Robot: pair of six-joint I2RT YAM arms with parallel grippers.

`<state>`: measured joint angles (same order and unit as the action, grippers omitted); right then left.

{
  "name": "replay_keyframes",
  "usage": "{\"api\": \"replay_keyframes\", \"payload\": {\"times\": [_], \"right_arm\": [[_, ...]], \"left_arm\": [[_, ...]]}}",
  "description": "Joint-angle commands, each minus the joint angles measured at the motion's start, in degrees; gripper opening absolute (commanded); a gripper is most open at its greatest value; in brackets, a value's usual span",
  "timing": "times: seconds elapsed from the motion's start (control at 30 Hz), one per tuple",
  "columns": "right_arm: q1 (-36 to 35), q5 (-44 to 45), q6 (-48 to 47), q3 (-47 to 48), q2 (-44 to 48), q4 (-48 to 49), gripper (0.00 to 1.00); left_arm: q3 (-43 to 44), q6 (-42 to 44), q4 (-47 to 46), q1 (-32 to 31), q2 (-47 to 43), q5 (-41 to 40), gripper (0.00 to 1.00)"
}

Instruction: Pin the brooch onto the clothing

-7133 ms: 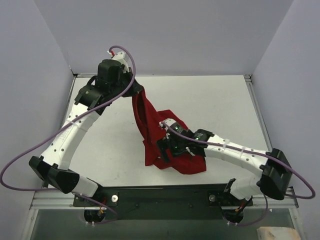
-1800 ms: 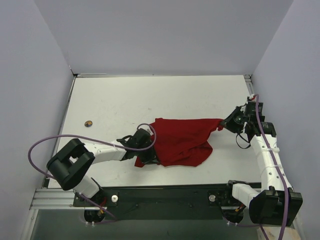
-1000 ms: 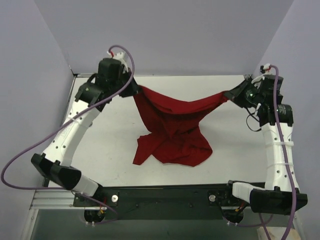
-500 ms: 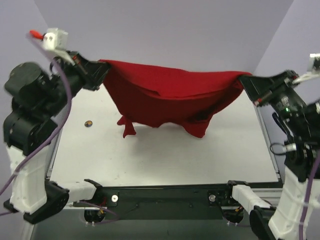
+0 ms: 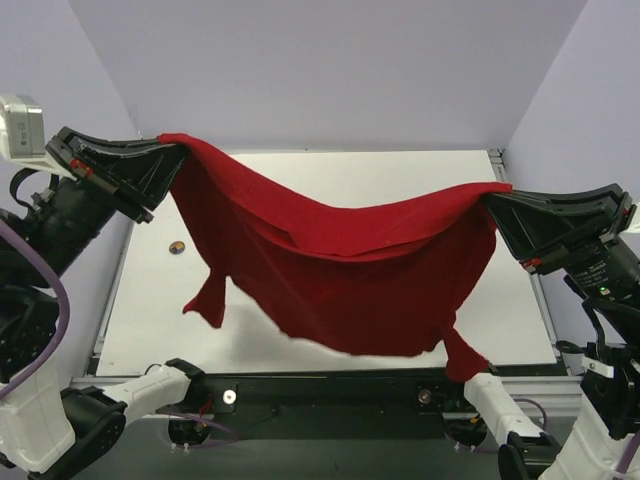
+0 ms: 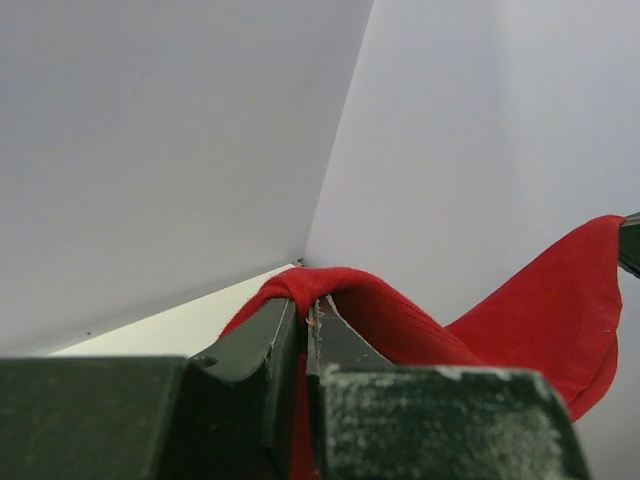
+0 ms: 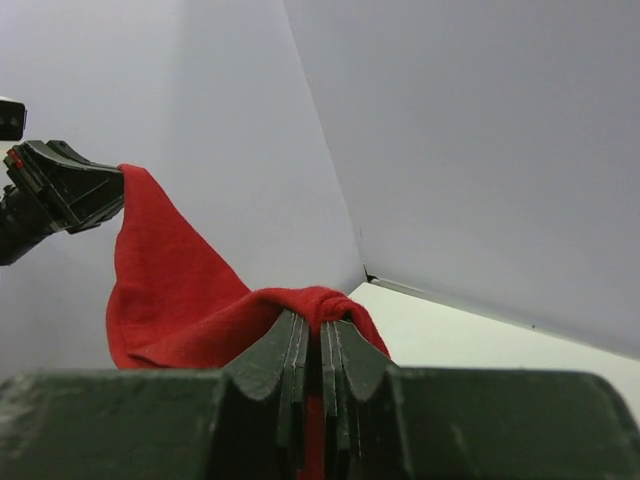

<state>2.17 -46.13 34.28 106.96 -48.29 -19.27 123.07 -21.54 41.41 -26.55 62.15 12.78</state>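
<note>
The clothing [image 5: 340,270], a dark red T-shirt, hangs stretched in the air between both arms, sagging in the middle with its sleeves dangling low. My left gripper [image 5: 172,143] is shut on its upper left corner, the cloth [image 6: 400,320] folding over the closed jaws of that gripper [image 6: 308,305]. At the upper right corner my right gripper [image 5: 496,193] is shut on the fabric, and red cloth [image 7: 180,300] bunches over the tips of the gripper [image 7: 320,322]. The brooch [image 5: 177,247], a tiny round badge, lies on the white table at the left, below the left arm.
The white table [image 5: 400,170] lies under the raised shirt, with pale walls on three sides. A black rail [image 5: 330,392] with the arm bases runs along the near edge. The left arm [image 5: 60,215] and right arm [image 5: 600,270] both stand high.
Both arms have lifted the shirt off the table and drawn it toward the camera, spreading it wide. It now hangs fully in the air; the brooch has not moved.
</note>
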Motion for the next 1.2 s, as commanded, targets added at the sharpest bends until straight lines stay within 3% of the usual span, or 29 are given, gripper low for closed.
{"api": "replay_keyframes", "payload": {"times": [0.0,0.2,0.37,0.47,0.63,0.8,1.17], "right_arm": [[-0.4,-0.9,-0.4,-0.1,-2.3,5.1,0.0],[-0.3,4.7,-3.6,-6.2,-4.3,5.1,0.0],[-0.2,9.8,-3.9,-11.8,-10.5,5.0,0.0],[0.7,11.4,-1.9,-8.9,-14.9,3.7,0.0],[1.0,15.4,-1.4,0.3,-17.5,0.6,0.0],[1.0,14.5,-0.8,4.2,-13.4,0.6,0.0],[0.5,10.1,-2.5,-1.0,0.4,2.1,0.0]], "left_arm": [[3.0,2.2,0.9,0.1,3.8,-0.7,0.0],[3.9,4.2,7.5,0.4,11.1,-6.7,0.0],[2.0,2.7,7.9,7.0,17.4,-1.2,0.0],[2.3,1.1,6.9,12.5,19.9,2.9,0.0],[12.3,-1.1,5.8,17.6,21.9,5.1,0.0],[14.0,-3.4,2.6,17.8,18.3,7.9,0.0],[1.4,-4.6,-2.6,17.8,0.9,10.6,0.0]]}}
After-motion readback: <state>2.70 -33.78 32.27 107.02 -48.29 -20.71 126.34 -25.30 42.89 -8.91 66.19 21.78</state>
